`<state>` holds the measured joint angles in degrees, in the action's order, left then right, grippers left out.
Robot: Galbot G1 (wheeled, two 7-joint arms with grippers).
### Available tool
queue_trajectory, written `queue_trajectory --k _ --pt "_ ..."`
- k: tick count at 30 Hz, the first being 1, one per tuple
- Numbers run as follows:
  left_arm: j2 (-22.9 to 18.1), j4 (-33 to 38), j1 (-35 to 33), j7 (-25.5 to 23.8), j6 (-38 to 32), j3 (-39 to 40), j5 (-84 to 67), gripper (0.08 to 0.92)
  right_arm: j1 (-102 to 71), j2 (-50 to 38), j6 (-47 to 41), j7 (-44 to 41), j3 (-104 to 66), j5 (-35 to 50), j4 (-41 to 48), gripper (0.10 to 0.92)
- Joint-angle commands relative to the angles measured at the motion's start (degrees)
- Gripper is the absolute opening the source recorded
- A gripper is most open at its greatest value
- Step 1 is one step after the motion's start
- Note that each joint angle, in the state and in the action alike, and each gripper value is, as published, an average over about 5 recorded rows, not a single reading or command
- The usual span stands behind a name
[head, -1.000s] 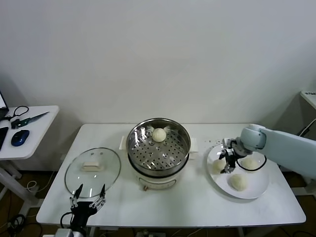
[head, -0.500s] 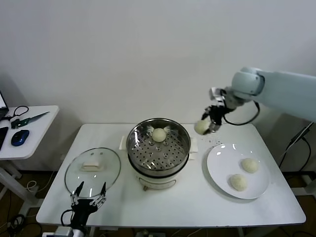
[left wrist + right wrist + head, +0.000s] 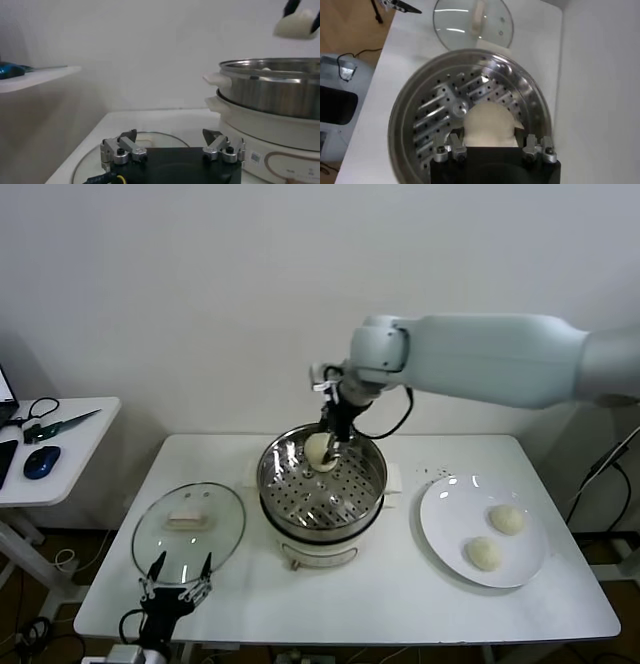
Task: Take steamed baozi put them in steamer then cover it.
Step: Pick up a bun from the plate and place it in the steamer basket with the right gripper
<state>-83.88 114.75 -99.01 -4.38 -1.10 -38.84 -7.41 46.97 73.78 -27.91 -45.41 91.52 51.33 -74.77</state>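
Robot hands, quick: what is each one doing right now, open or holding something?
Left gripper: open, holding nothing, by the lid.
Right gripper: shut on a bun, above the steamer.

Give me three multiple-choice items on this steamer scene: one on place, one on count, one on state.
1. Where is the right gripper?
A. Over the steamer
B. Over the plate
C. Beside the cover

2. How many baozi lie on the plate?
A. One
B. Two
C. Four

3. What is the left gripper doing?
A. Gripping the cover
B. Holding a bun
C. Open, holding nothing

Answers:
1 A, it hangs above the pot's perforated tray.
2 B, two buns rest there.
3 C, its fingers stand spread at the table's near edge, by the cover's rim.
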Motion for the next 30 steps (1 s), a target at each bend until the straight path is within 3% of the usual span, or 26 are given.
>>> queue_trajectory --k 1,19,24,30 --pt "0.0 0.0 -0.1 0.0 -0.1 0.1 0.1 0.823 -9.7 9.4 -1.7 2.3 -0.8 -3.3 8.3 0.670" --pt "0.0 0.3 -0.9 0.0 -0.4 0.2 0.5 0.823 -13.0 11.2 -1.4 2.5 -2.6 -6.3 12.4 0.692" --pt "-0.2 0.5 -1.0 0.0 -0.4 0.2 0.6 0.823 -8.5 6.8 1.3 0.1 -1.8 -5.8 7.8 0.799" --pt "-0.6 0.6 -0.9 -0.1 -0.4 0.4 1.0 0.823 -0.2 -5.6 6.6 -5.6 -0.3 -4.3 0.8 0.822"
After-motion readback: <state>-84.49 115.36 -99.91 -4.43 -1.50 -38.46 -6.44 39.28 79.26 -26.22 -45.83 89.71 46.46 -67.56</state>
